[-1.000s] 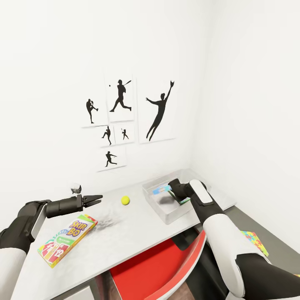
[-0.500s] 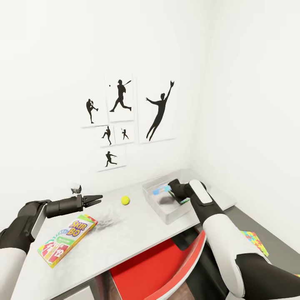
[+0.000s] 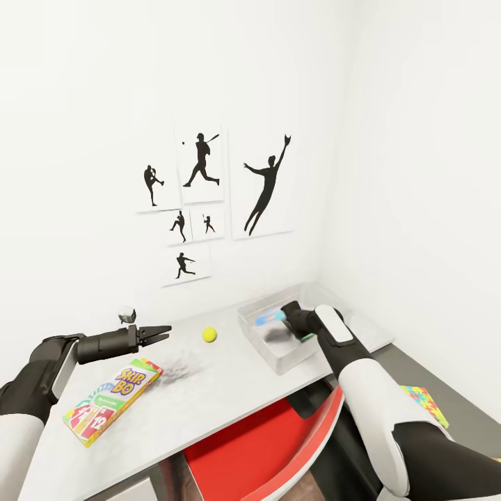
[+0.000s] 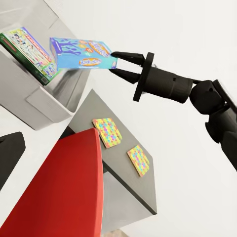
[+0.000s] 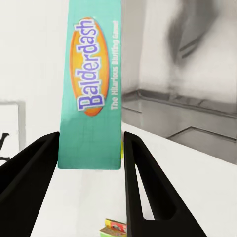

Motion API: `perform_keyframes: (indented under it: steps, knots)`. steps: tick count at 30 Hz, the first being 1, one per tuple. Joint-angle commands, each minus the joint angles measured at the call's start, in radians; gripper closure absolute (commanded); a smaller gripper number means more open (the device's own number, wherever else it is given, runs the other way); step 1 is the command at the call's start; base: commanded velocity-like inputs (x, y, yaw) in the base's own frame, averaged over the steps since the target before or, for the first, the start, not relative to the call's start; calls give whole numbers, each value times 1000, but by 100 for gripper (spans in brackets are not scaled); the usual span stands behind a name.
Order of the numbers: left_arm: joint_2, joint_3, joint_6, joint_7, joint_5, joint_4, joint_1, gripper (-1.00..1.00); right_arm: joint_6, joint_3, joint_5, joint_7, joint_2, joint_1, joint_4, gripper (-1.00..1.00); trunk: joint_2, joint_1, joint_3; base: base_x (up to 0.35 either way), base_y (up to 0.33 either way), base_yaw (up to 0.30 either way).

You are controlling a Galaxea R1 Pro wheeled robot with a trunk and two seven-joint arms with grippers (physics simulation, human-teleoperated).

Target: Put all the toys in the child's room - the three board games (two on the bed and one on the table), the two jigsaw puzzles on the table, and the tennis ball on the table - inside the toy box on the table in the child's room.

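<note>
Now right gripper (image 4: 114, 61) still clamps the flat blue card box (image 4: 81, 54) over the grey bin (image 3: 278, 351); left gripper (image 3: 161, 332) open.

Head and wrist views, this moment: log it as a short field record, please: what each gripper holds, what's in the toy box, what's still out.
right gripper: shut on blue board game, held over the toy box
left gripper: empty, fingers spread apart, above the table
in toy box: white-and-green board game, leaning on a wall
on table: SKIP-BO game, tennis ball
on dark cabinet: two jigsaw puzzles
</note>
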Motion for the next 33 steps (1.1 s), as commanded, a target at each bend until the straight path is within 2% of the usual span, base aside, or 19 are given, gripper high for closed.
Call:
perform_keyframes:
  steps: [1,11,33]
  knots:
    - [0,0,10,-2,2,0,0,-100,1,2,0,-1,-1,0,-2,100,-1,1,-1,0,0,0]
    - [0,-1,9,-2,2,0,0,-100,0,0,12,7,-15,-1,-2,100,-1,1,-1,0,0,0]
    - [0,0,10,-3,3,0,0,-100,3,-12,8,42,-16,-1,-2,100,-1,1,-1,0,0,0]
